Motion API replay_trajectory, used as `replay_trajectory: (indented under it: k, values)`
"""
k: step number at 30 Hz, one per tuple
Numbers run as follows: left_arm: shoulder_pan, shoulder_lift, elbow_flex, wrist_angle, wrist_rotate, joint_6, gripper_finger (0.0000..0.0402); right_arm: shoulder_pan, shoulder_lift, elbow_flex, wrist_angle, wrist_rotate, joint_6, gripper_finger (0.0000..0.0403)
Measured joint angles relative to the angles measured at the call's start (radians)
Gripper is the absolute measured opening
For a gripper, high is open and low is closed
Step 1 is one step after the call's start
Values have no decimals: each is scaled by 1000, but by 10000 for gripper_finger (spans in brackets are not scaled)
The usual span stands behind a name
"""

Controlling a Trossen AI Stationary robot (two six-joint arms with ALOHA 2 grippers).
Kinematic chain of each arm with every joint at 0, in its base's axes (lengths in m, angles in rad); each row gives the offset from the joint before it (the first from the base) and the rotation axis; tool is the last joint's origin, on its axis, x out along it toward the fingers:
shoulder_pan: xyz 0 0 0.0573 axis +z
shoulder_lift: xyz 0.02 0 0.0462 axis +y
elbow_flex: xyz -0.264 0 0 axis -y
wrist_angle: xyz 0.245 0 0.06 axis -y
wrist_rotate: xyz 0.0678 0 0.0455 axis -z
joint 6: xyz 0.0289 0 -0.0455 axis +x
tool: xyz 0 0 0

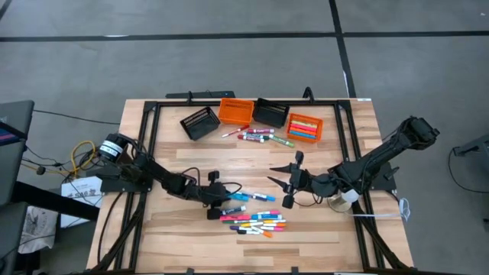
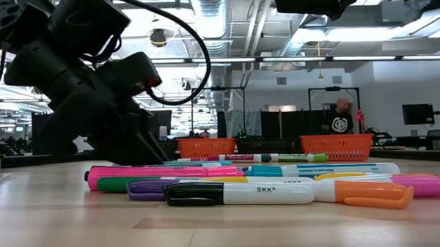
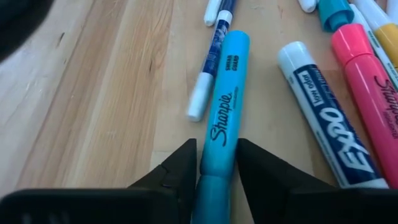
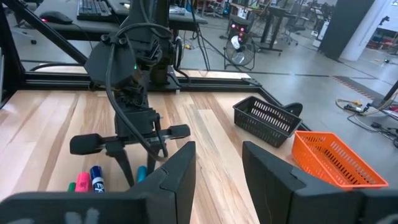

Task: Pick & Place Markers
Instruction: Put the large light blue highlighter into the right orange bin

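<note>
Several markers (image 1: 256, 221) lie loose in a pile on the wooden table's near middle, seen side-on in the low view (image 2: 266, 184). A light blue Sharpie marker (image 3: 224, 106) lies at the pile's left edge, and my left gripper (image 3: 216, 149) is shut on it, low over the table (image 1: 223, 200). To the right of the pile my right gripper (image 4: 217, 162) hangs open above the table (image 1: 273, 180), with nothing between its fingers. More markers (image 1: 256, 135) lie near the far bins. My left gripper pinches the light blue marker's two long sides (image 3: 214, 165) between its fingers, near the end closest to the wrist. The fingers slant down from the table's left and run along the marker. The marker lies flat on the table.
A white Expo marker (image 3: 323, 112), a pink Sharpie (image 3: 367, 81) and a thin blue-and-white pen (image 3: 211, 62) lie close beside the held one. At the far side stand two black bins (image 1: 199, 122) (image 1: 270, 113) and two orange bins (image 1: 235, 111) (image 1: 305, 127), the right one holding markers.
</note>
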Motion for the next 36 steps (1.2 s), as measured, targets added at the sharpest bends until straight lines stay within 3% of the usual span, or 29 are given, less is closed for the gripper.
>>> replay_trajectory:
  k: [8,18,25,30,36]
  values:
    - [1,0,0,3,-3,0,88,0,0,0,0,0,0,120]
    - [0,-58,-2,8,-6,0,88,0,0,0,-1,-2,1,120]
    - [-13,-169,-2,12,-5,0,88,0,0,0,-1,-124,2,120]
    - [-35,-221,-2,17,-2,0,88,0,0,0,-1,-134,11,121]
    - [-38,-226,-2,15,-2,0,87,-20,44,-1,21,-212,28,151]
